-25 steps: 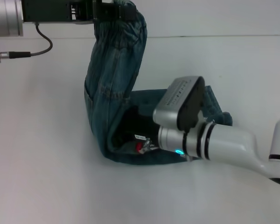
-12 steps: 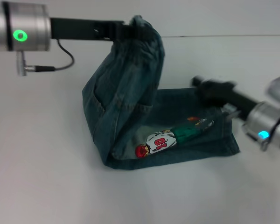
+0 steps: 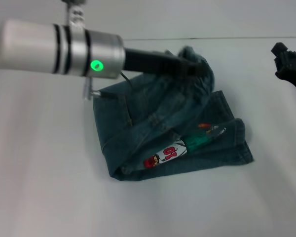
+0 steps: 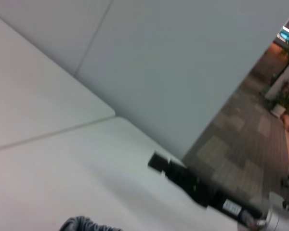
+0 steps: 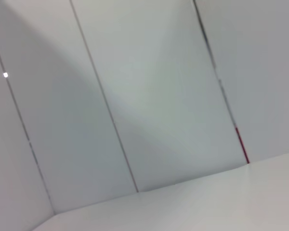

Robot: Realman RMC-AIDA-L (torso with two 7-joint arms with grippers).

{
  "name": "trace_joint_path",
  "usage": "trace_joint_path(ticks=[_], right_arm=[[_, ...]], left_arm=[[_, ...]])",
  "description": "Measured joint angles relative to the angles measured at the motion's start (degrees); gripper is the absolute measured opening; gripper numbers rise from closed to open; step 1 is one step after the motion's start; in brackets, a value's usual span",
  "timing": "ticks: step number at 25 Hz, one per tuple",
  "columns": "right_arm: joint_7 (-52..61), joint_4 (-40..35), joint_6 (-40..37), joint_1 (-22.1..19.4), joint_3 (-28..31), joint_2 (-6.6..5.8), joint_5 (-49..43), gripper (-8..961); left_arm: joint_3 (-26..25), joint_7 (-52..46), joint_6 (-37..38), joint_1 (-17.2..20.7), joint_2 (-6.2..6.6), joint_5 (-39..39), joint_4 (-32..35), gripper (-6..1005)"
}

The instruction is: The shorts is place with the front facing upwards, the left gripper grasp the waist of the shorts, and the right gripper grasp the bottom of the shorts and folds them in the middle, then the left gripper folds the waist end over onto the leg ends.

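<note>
Final fold under way: left claw (image 3: 200,69) starts to open at the waist (image 3: 200,61), carrying it over the shorts (image 3: 172,133) toward leg ends (image 3: 239,143) (next: lower, let go). Right claw (image 3: 281,54) parked far right; grip unreadable.

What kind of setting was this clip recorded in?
Probably a lab or office test bench: a plain white table, bare pale wall panels, and tiled indoor flooring beyond. Only denim shorts lie there.

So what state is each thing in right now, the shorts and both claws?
shorts: folded lengthwise, waist lifted, partly carried toward the leg ends.
left gripper: starting to open at the waist, above the shorts.
right gripper: off to the right, holding nothing.
</note>
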Motion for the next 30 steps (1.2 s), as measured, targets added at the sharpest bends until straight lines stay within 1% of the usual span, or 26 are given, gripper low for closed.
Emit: trace_joint_path(ticks=[5, 7, 11, 15, 20, 22, 24, 25, 27, 30], right_arm=[[0.02, -0.06, 0.32, -0.42, 0.15, -0.02, 1.51, 6], [0.03, 0.1, 0.13, -0.59, 0.27, -0.03, 2.04, 7], [0.33, 0.37, -0.07, -0.65, 0.27, 0.03, 2.32, 7], [0.41, 0.5, -0.08, -0.6, 0.01, 0.18, 2.31, 7], [0.55, 1.02, -0.04, -0.57, -0.38, 0.23, 2.05, 6], [1.4, 0.91, -0.35, -0.63, -1.8, 0.14, 1.99, 8], [3.17, -0.23, -1.46, -0.71, -5.15, 0.04, 1.9, 13], [4.08, -0.93, -2.13, -0.76, -6.84, 0.0, 1.89, 15], [6.06, -3.18, -3.8, -0.96, -11.24, -0.02, 1.88, 20], [9.76, -6.28, -5.99, -1.43, -17.35, -0.03, 1.88, 27]], left_arm=[[7.9, 2.29, -5.66, -2.62, -0.31, -3.25, -6.25, 195], [10.39, 2.16, -8.13, -3.29, -0.43, -3.54, -7.81, 206], [16.99, 2.17, -13.45, -4.14, -0.55, -5.89, -10.7, 227], [19.72, 2.56, -14.98, -3.74, -0.61, -7.92, -10.9, 359], [19.73, 2.75, -14.63, -2.65, -0.49, -9.59, -10.1, 491], [19.39, 3.58, -14.02, -1.02, -0.34, -9.95, -8.66, 540], [19.04, 5.42, -13.6, 2.06, -0.23, -10.54, -5.95, 589], [18.48, 7.12, -13.22, 4.28, -0.23, -11.06, -4.18, 614], [16.43, 9.82, -11.79, 7.41, -0.32, -11.67, -2.14, 663], [9.42, 15.28, -6.35, 11.7, -0.51, -12.27, -1.32, 758]])
